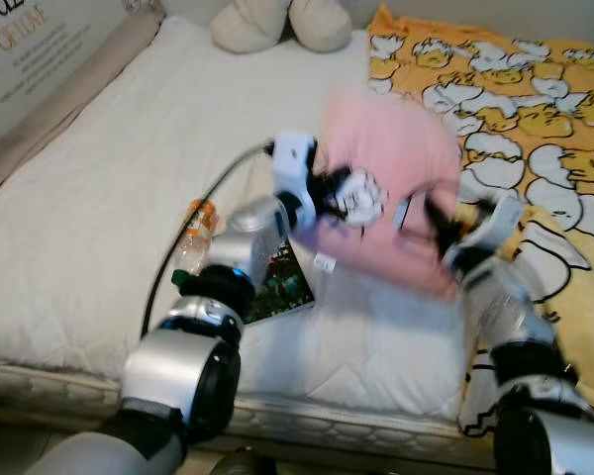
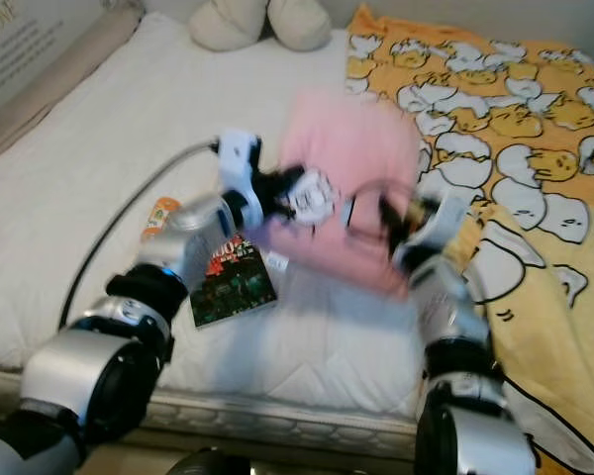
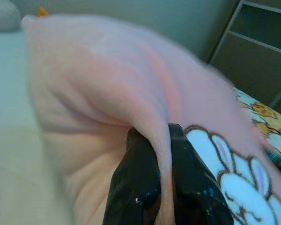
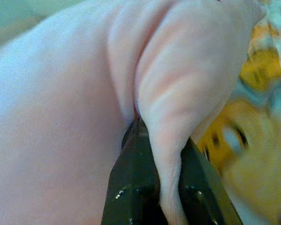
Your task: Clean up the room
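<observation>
— Where's the pillow?

— Over the bed [image 1: 99, 198]: I've got the pink pillow [image 1: 396, 168] lifted, probably to move it; it's blurred. Left pincer [image 3: 161, 154] and right pincer [image 4: 166, 154] each clench an edge fold for an even two-sided hold.

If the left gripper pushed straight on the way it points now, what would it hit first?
The pink cloth itself: the left gripper has its jaws already pinched on a fold, and the cloth bulges ahead. Beyond it probably the white mattress, though depth is unclear.
</observation>
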Robot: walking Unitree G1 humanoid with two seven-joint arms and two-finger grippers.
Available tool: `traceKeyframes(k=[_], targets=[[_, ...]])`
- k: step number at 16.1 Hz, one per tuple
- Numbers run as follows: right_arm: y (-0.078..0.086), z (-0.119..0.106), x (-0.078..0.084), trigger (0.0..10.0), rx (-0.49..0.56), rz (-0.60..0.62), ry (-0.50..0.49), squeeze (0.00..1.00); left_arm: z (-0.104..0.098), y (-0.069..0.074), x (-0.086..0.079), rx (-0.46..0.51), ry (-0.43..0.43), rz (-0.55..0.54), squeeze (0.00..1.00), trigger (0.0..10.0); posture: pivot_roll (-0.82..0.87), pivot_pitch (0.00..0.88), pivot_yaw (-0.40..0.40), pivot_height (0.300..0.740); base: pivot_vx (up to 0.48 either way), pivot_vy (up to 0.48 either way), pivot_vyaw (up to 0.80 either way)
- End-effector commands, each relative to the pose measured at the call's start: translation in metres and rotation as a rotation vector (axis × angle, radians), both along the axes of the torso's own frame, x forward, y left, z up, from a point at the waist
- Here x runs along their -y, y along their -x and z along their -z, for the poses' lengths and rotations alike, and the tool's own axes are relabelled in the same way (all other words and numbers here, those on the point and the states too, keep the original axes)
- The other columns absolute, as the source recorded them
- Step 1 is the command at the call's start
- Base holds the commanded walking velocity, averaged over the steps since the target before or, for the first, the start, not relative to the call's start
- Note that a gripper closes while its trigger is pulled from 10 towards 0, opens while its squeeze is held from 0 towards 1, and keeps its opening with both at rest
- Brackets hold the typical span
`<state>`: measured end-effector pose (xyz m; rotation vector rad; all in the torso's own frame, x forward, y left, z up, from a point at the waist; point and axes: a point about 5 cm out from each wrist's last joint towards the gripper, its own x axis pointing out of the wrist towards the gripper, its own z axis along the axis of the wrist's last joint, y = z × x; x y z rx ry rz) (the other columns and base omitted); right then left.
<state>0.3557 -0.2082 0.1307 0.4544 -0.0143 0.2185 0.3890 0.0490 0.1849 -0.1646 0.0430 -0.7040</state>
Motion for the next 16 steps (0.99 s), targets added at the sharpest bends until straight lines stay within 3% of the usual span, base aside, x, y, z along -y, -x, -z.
traceKeyframes(k=[1, 2, 3, 4, 5, 7, 11, 13, 16], targets=[[-0.003, -0.017, -0.002, 0.0, 0.074, -0.014, 0.041, 0.0, -0.021, -0.004, -0.006, 0.106, -0.023, -0.031, 0.0, 0.0, 0.07, 0.0, 0.031, 0.74, 0.0, 0.0, 0.0], [-0.003, -0.018, -0.002, 0.0, 0.077, -0.016, 0.066, 0.0, -0.021, -0.005, -0.008, 0.121, -0.043, -0.04, 0.0, 0.0, 0.07, 0.0, 0.03, 0.74, 0.0, 0.0, 0.0], [-0.003, -0.015, 0.0, 9.0, 0.049, 0.007, 0.161, 0.0, -0.018, -0.005, -0.012, 0.116, -0.071, -0.087, 0.0, 0.0, 0.07, 0.0, 0.029, 0.74, 0.0, 0.0, 0.0], [-0.003, -0.014, 0.0, 9.0, 0.043, 0.008, 0.183, 0.0, -0.016, -0.005, -0.014, 0.107, -0.072, -0.104, 0.0, 0.0, 0.07, 0.0, 0.027, 0.74, 0.0, 0.0, 0.0], [-0.002, -0.013, 0.001, 10.0, 0.041, 0.029, 0.205, 0.0, -0.013, -0.005, -0.016, 0.105, -0.041, -0.137, 0.0, 10.0, 0.08, 0.0, 0.027, 0.74, 0.0, 0.0, 0.0], [0.0, -0.014, 0.006, 10.0, 0.059, 0.088, 0.236, 0.0, -0.012, -0.005, -0.02, 0.086, 0.043, -0.209, 0.0, 10.0, 0.07, 0.0, 0.021, 0.74, 0.0, 0.24, 0.0], [0.0, -0.015, 0.007, 10.0, 0.065, 0.093, 0.277, 0.0, -0.016, -0.003, -0.019, 0.148, 0.037, -0.236, 0.0, 10.0, 0.07, 0.0, 0.017, 0.74, 0.0, 0.48, 0.49], [0.001, -0.016, 0.008, 10.0, 0.072, 0.094, 0.292, 0.0, -0.023, 0.0, -0.013, 0.211, 0.041, -0.199, 0.0, 10.0, 0.06, 0.0, 0.015, 0.74, 0.0, 0.48, 0.43], [0.001, -0.016, 0.005, 10.0, 0.082, 0.084, 0.313, 0.0, -0.026, 0.002, -0.009, 0.223, 0.061, -0.181, 0.0, 10.0, 0.06, 0.0, 0.013, 0.74, 0.0, 0.48, 0.43]])
